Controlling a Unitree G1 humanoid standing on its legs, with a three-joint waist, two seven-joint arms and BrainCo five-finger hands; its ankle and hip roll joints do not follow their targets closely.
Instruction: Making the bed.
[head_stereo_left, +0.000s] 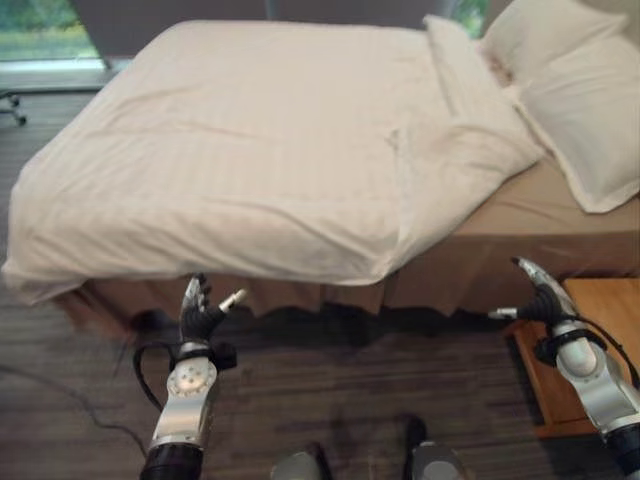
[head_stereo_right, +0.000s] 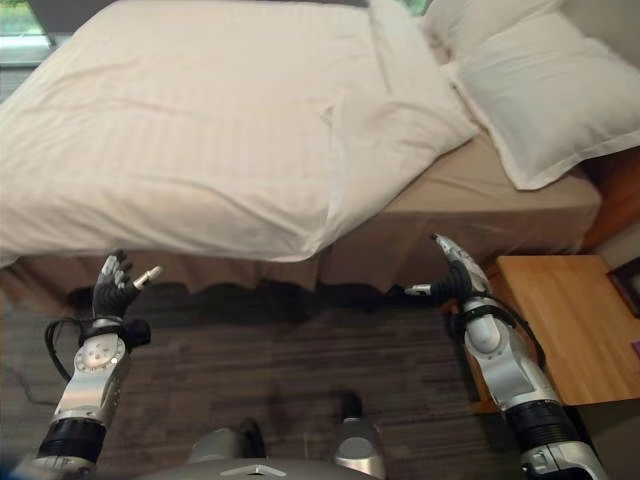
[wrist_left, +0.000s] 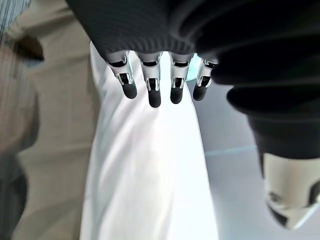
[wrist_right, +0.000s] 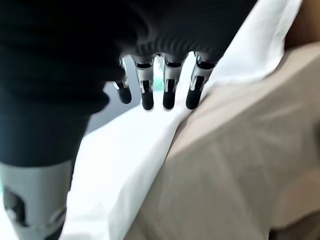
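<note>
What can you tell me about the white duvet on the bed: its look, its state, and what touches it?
The duvet is off-white cloth with a faint woven stripe, soft and slightly creased. It covers most of the bed, and its near edge hangs over the side above the brown bed skirt. Near the pillows its top corner is folded and bunched, leaving tan sheet bare there. It rests on the mattress and reaches the pillows. The left hand and right hand are below its edge, open, not gripping it.

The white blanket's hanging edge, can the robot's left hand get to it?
Probably yes. The left hand is open just below the white blanket where its edge hangs over the bed's side, with nothing between them.
</note>
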